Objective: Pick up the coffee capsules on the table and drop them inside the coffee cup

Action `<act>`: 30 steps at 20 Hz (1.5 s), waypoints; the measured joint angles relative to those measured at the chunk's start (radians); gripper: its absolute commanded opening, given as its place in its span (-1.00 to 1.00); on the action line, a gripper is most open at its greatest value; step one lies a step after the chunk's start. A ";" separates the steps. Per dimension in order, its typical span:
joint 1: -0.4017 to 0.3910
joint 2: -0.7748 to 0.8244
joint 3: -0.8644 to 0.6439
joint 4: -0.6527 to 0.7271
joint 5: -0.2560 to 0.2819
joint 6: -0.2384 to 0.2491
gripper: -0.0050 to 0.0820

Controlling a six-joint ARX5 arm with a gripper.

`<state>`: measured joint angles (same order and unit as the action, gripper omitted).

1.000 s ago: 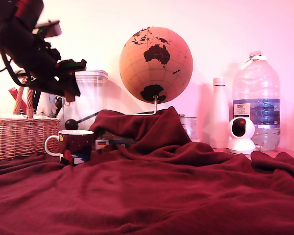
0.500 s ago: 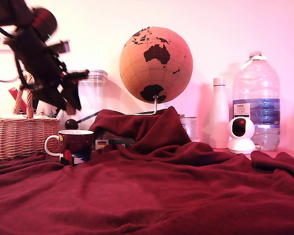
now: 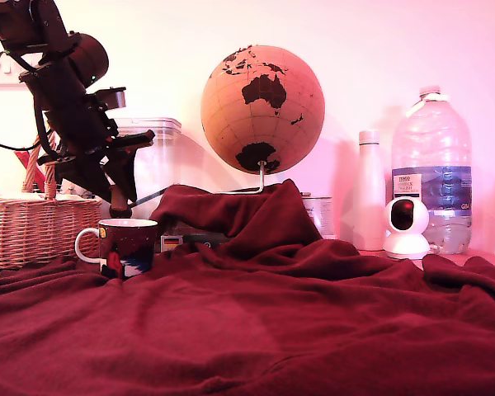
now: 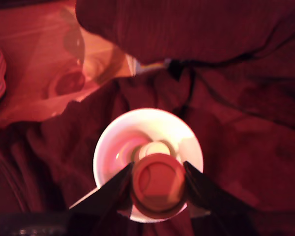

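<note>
The dark maroon coffee cup [image 3: 128, 246] stands on the red fleece table [image 3: 256, 330] at the exterior view's left. My gripper [image 3: 118, 200] hangs just above its rim, slanting down. In the wrist view the gripper [image 4: 158, 188] is shut on the orange-brown capsule [image 4: 158, 181], held right over the cup's white inside [image 4: 110, 142]. A pale grey-white capsule [image 4: 157, 148] lies at the bottom of the cup, partly hidden by the held one. The blue capsule is out of view.
A wicker basket [image 3: 33, 227] sits at the exterior view's left, and a clear lidded canister [image 3: 153, 161] stands behind the arm. Further right are a cork globe [image 3: 262, 107], a white bottle [image 3: 369, 190], a large water bottle [image 3: 431, 165] and a small white camera [image 3: 406, 227].
The arm has swung down and toward the cup, and the gripper has tipped to a steeper slant just above the rim.
</note>
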<state>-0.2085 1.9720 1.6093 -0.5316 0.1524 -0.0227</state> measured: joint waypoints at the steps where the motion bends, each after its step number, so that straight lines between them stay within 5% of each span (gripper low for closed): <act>1: 0.000 0.002 0.000 0.000 0.000 0.000 -0.39; 12: 0.000 0.002 0.000 0.001 0.000 0.000 -0.34; 16: 0.000 0.002 0.000 0.012 0.000 0.000 0.53; 18: 0.000 0.002 0.000 0.027 -0.001 0.016 0.64; 25: 0.000 0.002 0.000 0.033 -0.001 0.029 0.56; 27: 0.000 0.002 0.000 0.033 -0.001 0.029 0.31; 30: 0.000 0.002 0.000 0.032 0.003 0.029 -0.39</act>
<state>-0.2085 1.9736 1.6093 -0.4995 0.1555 0.0067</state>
